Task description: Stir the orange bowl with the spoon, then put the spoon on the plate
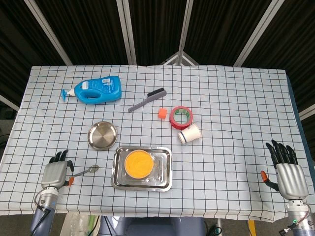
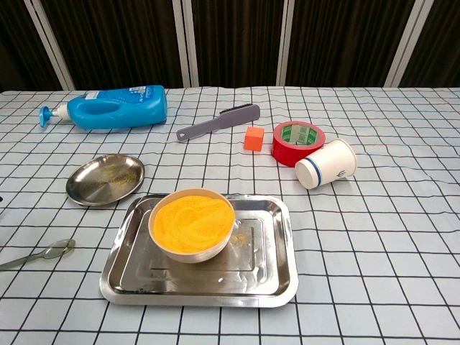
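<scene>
The orange bowl, full of orange powder, stands in a steel tray near the table's front. A metal spoon lies flat on the cloth left of the tray. The round steel plate sits behind the spoon. My left hand is down just left of the spoon's handle end, fingers apart, holding nothing. My right hand stays at the front right edge, fingers spread and empty. Only a fingertip of my left hand shows in the chest view.
At the back lie a blue bottle on its side and a grey brush. An orange cube, a red tape roll and a tipped paper cup sit right of centre.
</scene>
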You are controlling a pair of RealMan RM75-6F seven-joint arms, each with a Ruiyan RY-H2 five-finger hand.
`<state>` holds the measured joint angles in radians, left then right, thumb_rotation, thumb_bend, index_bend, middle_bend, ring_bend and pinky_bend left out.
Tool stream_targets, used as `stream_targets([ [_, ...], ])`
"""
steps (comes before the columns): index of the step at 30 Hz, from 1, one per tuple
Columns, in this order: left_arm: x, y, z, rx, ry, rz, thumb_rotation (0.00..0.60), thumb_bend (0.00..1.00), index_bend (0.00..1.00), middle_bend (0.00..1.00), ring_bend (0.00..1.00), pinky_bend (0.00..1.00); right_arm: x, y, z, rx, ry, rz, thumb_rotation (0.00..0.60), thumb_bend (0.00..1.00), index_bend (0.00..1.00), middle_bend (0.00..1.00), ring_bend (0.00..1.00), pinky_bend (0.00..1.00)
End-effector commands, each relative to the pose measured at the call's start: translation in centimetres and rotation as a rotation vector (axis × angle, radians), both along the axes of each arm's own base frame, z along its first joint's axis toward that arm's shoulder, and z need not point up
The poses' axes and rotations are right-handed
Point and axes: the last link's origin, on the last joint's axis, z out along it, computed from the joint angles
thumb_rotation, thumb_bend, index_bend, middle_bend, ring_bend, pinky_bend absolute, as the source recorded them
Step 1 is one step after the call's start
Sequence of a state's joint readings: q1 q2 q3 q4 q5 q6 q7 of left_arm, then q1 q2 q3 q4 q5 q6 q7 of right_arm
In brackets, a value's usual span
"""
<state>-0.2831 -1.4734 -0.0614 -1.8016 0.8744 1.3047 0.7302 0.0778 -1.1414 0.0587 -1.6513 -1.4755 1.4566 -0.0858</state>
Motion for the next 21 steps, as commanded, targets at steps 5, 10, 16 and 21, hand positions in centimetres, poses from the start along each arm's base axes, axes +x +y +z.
stream_targets([
  [5,0.13,-0.29,-0.71,-0.012,0.001,0.012,0.6,0.45,0.5,0.04,0.01,0.11,0.0,0.02,0.02,-0.001,-0.004,0.0,0.6,0.39,0.0,0.0,0.0,0.0],
  [10,0.26,-0.29,-0.91,-0.011,0.0,0.014,0.6,0.47,0.51,0.04,0.01,0.11,0.0,0.03,0.01,0.0,-0.004,-0.001,0.6,0.39,0.0,0.0,0.0,0.0],
  [16,-0.01,-0.14,-0.87,-0.007,0.014,0.022,0.6,0.47,0.51,0.04,0.01,0.11,-0.03,0.03,0.02,0.0,-0.006,-0.004,0.6,0.39,0.0,0.0,0.0,0.0],
  [21,-0.07,-0.18,-1.02,-0.013,0.019,0.023,0.6,0.48,0.5,0.04,0.01,0.11,-0.03,0.03,0.01,-0.001,-0.007,-0.006,0.6,0.39,0.0,0.0,0.0,0.0],
])
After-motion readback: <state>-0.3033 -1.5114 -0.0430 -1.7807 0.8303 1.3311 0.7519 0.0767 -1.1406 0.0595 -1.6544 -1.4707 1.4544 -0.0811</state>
